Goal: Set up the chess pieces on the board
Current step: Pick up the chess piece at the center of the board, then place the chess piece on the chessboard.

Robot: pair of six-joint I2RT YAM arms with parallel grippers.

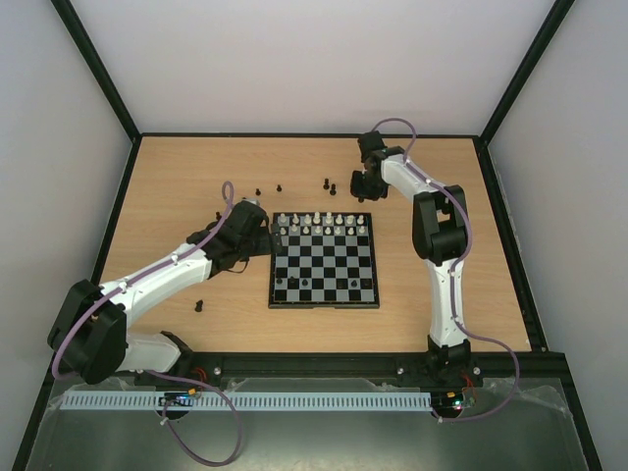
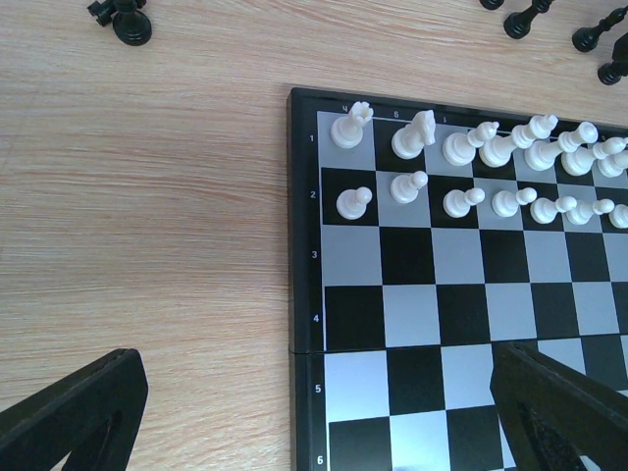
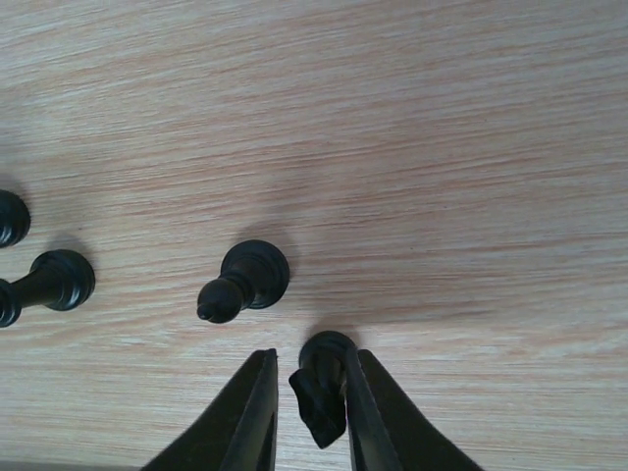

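In the right wrist view a black knight (image 3: pixel 322 388) stands on the wood between the fingers of my right gripper (image 3: pixel 310 368). The right finger touches it; a narrow gap shows at the left finger. A black bishop-like piece (image 3: pixel 245 278) stands just beyond, and two more black pieces (image 3: pixel 54 282) are at the left. The board (image 1: pixel 324 305) lies mid-table with white pieces (image 2: pixel 491 147) in its two far rows and a few dark pieces (image 1: pixel 298 283) near its left and right front. My left gripper (image 2: pixel 319 412) hangs wide open over the board's left edge (image 2: pixel 304 245), holding nothing.
Loose black pieces (image 1: pixel 280 186) are scattered on the wooden table behind the board, and one (image 1: pixel 199 305) lies by the left arm. My right gripper (image 1: pixel 359 186) is behind the board's far right corner. Black frame rails edge the table.
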